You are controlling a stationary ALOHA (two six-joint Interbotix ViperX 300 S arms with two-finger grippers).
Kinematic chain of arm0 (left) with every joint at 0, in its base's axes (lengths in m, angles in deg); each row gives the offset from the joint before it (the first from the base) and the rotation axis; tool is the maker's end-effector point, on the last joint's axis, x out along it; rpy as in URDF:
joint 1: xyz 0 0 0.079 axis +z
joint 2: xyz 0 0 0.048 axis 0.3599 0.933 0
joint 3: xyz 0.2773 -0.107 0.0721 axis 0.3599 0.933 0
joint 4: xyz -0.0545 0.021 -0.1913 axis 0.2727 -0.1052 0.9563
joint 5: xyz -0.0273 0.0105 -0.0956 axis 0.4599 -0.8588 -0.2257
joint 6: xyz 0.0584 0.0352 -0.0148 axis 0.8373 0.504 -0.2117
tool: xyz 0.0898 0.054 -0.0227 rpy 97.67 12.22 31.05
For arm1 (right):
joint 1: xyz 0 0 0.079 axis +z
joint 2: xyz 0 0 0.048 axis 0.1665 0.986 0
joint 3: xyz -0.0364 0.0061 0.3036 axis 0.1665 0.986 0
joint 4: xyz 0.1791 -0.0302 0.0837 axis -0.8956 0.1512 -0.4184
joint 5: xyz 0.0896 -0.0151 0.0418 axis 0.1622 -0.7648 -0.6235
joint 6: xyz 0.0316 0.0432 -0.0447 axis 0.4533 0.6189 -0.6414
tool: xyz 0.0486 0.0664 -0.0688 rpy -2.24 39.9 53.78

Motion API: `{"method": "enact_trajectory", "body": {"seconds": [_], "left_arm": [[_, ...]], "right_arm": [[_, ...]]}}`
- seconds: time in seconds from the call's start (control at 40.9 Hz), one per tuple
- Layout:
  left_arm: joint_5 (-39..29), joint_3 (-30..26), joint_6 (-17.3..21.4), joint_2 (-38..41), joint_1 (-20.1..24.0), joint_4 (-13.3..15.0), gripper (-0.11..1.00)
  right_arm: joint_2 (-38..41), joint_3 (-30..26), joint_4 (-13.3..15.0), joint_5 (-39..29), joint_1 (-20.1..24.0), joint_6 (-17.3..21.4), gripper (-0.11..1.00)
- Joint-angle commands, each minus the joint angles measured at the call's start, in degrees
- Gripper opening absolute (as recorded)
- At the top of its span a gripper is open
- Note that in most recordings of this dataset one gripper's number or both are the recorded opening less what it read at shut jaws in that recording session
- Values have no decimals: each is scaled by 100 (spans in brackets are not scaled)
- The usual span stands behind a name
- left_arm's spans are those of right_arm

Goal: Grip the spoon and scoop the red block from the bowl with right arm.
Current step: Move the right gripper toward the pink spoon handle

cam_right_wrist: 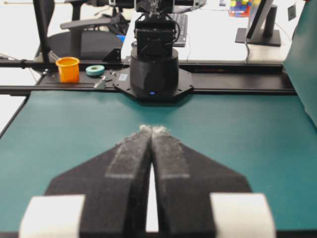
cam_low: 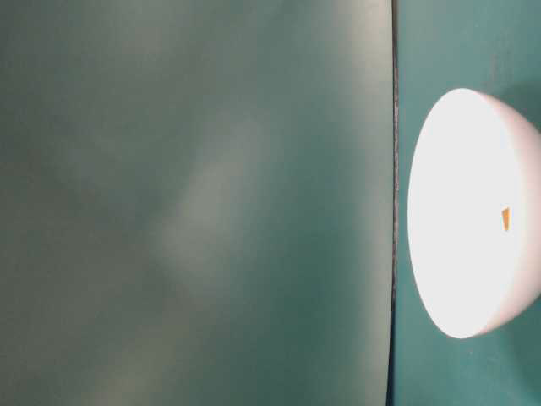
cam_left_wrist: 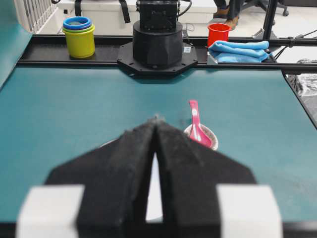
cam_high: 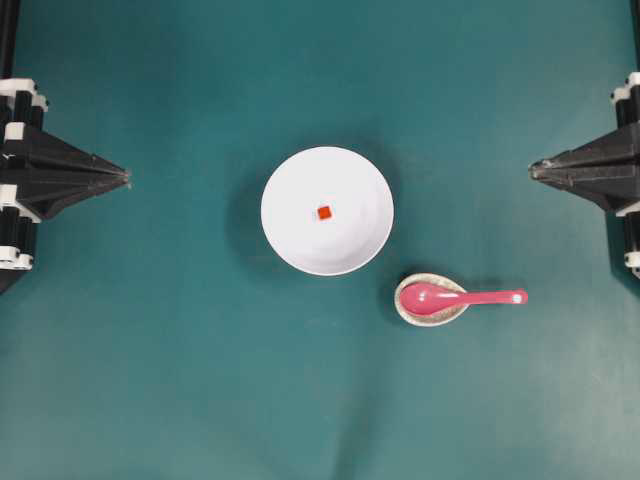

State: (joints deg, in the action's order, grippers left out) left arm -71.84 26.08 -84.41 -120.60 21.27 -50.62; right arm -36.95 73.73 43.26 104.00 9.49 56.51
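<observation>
With the right claw (cam_high: 533,170) pressed together and empty well off to the white bowl's (cam_high: 290,245) right, it should spread, then take the pink spoon (cam_high: 462,296) by the handle pointing away from the bowl, whose middle holds the red block (cam_high: 324,212).

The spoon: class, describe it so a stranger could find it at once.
Start at the big white bowl mid-table; look toward its lower right in the overhead view. There a small speckled beige dish cradles the spoon, glossy pink, its handle pointing toward the right gripper's side.
</observation>
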Motion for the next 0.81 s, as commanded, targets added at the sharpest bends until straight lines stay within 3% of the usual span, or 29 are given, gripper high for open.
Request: {"method": "enact_trajectory", "body": {"seconds": [0.0,0.024,0.122,0.465,0.563,0.66,0.734,0.783], "left_arm": [[-325,-211,35,9,9,-70,0],[-598,-255,-9,-44,0,-79,0],[-800,-299,-62,-141,0,-79,0],[-1002,-352,-35,-448,0,-70,0],[-1072,-352,-35,-448,0,-70,0],[-1090,-352,-35,-439,0,-70,0],[-1099,-352,-35,-448,0,-79,0],[-1099,-352,-35,-448,0,-79,0]], "right_arm": [[88,9,-26,18,79,114,0],[316,97,-264,-18,141,246,0],[773,220,-562,176,220,510,0],[2549,668,-721,2039,1230,686,0],[2988,721,-1213,2127,1591,686,1],[3313,844,-1749,2162,1898,677,20],[3516,940,-2039,2241,2153,677,39],[3647,1011,-2197,2338,2329,677,45]]}}
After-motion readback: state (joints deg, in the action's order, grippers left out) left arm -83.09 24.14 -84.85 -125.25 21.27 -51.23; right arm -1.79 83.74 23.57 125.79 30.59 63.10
